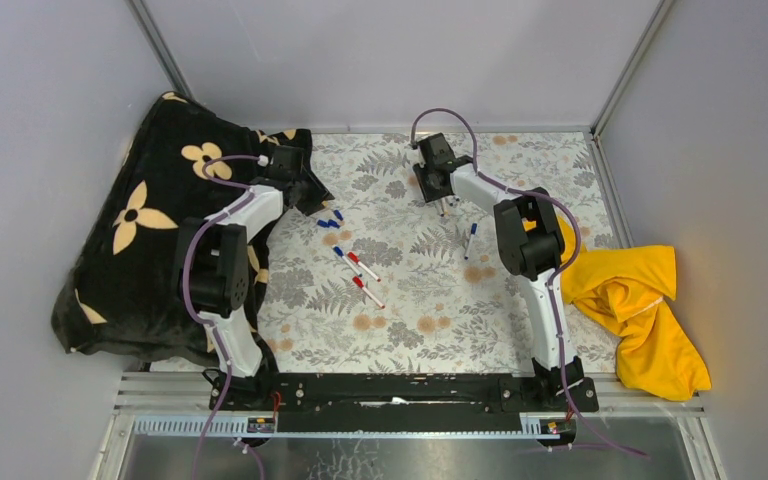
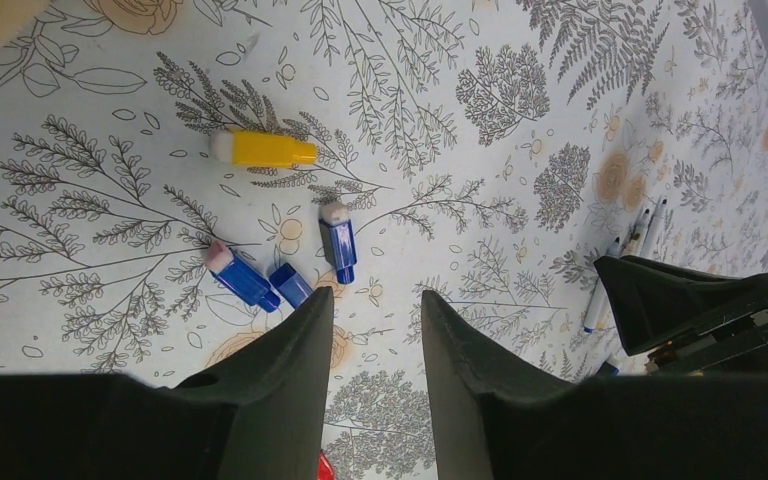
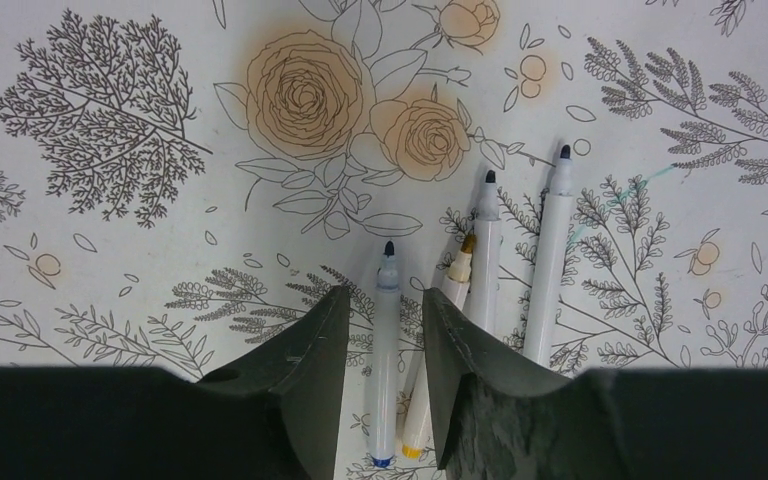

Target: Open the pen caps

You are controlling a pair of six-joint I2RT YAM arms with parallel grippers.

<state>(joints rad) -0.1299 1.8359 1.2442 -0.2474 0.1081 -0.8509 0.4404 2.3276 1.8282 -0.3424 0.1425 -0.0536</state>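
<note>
Jaws parted on both arms over the floral cloth (image 2: pixel 560 100), nothing clasped.
Left wrist view: loose pen caps (image 2: pixel 263 149), yellow and blue, lie just above the left gripper (image 2: pixel 375 325), left of centre. Right wrist view: an uncapped pen (image 3: pixel 386 400) lies between the right gripper's (image 3: pixel 382 300) parted fingers (image 3: pixel 300 380), bottom centre.

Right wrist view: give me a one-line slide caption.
Right end effector, open, straddles one of four uncapped white-barrelled pens lying on the leaf-and-rose-printed tablecloth.

Reaching w/ L arm (image 1: pixel 222 262) twd 1 o'clock, R arm (image 1: pixel 532 240) twd 11, elbows bent; pointing down w/ L gripper (image 2: pixel 375 300), R gripper (image 3: pixel 378 295), jaws apart on both.
</note>
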